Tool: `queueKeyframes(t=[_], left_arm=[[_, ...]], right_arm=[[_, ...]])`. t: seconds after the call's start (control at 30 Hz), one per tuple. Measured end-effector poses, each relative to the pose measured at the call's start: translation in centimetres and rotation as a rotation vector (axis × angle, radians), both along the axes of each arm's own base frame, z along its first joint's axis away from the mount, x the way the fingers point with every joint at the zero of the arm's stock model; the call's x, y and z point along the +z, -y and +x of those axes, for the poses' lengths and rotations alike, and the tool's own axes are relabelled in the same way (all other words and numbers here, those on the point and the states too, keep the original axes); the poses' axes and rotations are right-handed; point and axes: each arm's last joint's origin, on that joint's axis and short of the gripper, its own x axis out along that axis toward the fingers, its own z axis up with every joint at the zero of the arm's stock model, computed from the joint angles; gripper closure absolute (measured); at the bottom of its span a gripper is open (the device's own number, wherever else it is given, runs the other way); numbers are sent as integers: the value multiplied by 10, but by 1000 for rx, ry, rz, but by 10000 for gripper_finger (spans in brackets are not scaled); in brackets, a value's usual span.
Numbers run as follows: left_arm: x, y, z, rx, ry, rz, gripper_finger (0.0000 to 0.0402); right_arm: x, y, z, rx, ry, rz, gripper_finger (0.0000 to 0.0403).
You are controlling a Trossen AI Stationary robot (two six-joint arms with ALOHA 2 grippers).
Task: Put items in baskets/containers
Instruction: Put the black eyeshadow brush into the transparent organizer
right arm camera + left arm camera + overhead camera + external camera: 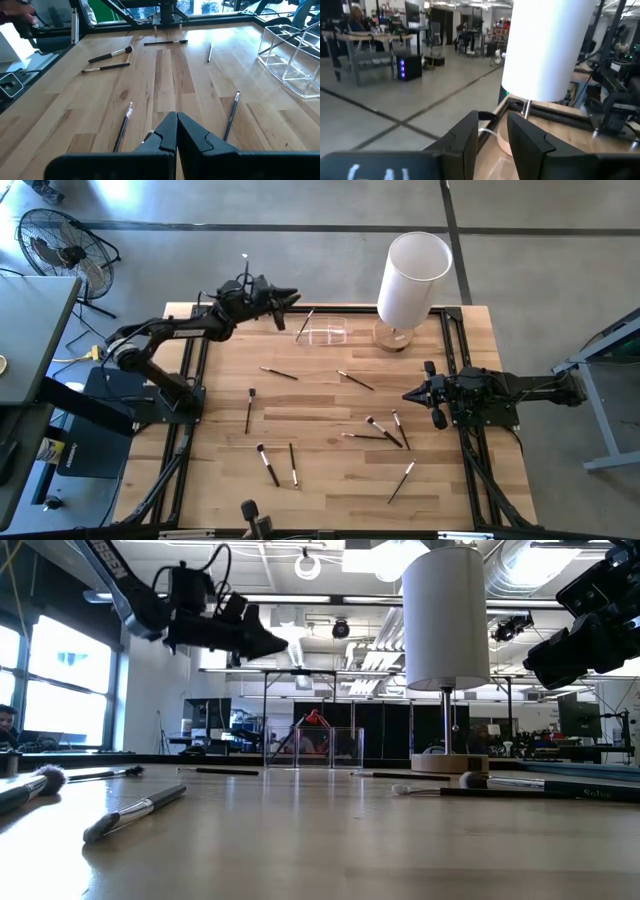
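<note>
My wooden table point(330, 405) carries a clear holder point(322, 332) at its far edge, with one brush point(304, 323) leaning in it. Just right of it stands the white cylinder point(412, 278) on its round base. Loose brushes point(375, 427) lie scattered over the middle and near parts, several clustered toward the right.

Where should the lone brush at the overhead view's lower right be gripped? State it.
Grip the brush at mid-handle, from straight above, jaws across its diagonal line. It is thin, lies flat on the table and is clear of the others.
</note>
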Motion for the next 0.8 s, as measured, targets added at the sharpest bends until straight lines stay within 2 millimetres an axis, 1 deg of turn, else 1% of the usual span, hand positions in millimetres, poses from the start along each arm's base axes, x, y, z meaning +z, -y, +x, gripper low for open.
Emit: queueKeyframes(t=[0.1,0.17,0.4,0.6,0.7,0.8], left_arm=[[17,16,2,8,-35,-28,298],[30,30,5,28,-60,-26,298],[58,91,24,77,-203,-92,298],[68,148,36,112,-317,-280,298],[69,175,35,119,-360,-417,298],[66,197,32,121,-383,-566,298]], right_arm=[[0,0,0,0,0,0,402],[0,0,0,-1,0,0,402],[0,0,0,-4,1,-1,402],[1,0,0,-5,8,-1,402],[1,0,0,-4,9,-1,402],[2,0,1,-4,22,0,402]])
